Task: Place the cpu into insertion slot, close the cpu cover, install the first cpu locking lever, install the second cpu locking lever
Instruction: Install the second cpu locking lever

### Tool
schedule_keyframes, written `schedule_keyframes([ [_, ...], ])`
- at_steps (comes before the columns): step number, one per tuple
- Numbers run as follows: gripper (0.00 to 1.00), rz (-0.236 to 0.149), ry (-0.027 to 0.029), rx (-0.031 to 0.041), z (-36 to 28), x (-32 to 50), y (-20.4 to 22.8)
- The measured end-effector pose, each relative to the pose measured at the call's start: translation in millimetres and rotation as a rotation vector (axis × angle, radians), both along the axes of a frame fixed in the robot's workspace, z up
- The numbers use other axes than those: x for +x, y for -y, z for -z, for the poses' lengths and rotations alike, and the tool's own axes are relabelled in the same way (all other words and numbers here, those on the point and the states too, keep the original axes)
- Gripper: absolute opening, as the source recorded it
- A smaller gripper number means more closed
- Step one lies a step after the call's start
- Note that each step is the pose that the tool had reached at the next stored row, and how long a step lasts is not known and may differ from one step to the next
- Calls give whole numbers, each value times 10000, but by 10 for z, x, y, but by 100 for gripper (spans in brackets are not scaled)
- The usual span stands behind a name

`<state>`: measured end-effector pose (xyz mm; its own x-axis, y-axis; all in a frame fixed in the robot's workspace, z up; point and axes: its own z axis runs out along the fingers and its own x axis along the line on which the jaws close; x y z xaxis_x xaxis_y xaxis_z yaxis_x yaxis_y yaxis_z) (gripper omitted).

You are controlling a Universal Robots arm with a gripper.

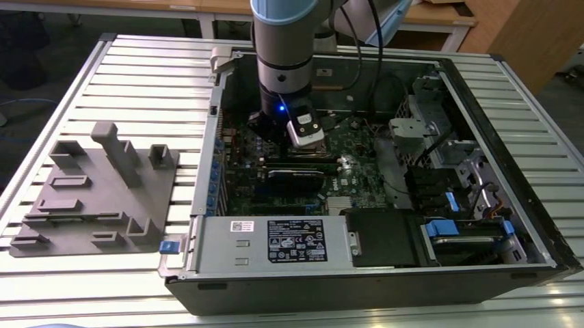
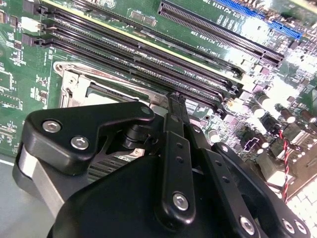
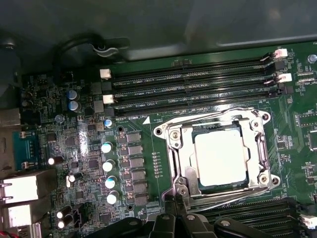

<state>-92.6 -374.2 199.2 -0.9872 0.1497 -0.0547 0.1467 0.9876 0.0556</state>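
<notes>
The cpu (image 3: 220, 159) sits in the slot (image 3: 181, 148), with the cover (image 3: 257, 148) closed over it. The end effector (image 3: 174, 201), fingers together and holding nothing, hangs just beside the slot, inside the open computer case (image 1: 511, 253) on the table (image 1: 137, 82).

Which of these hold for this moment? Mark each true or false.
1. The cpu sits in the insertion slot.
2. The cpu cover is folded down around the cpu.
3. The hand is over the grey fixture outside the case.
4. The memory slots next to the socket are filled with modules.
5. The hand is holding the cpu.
1. True. The cpu lies flat in the insertion slot.
2. True. The cpu cover frames it, with the chip's top showing through the window.
3. False. The hand is inside the case, down at the socket's edge; the grey fixture sits alone on the table.
4. False. The memory slots are empty.
5. False. The cpu rests in the slot, apart from the hand.
</notes>
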Motion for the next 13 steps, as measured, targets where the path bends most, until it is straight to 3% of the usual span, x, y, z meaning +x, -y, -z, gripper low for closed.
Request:
schedule_keyframes([
  [10,11,-21,-2,-38,-30,-1,0],
  [13,11,-276,-4,-40,-30,-1,2],
])
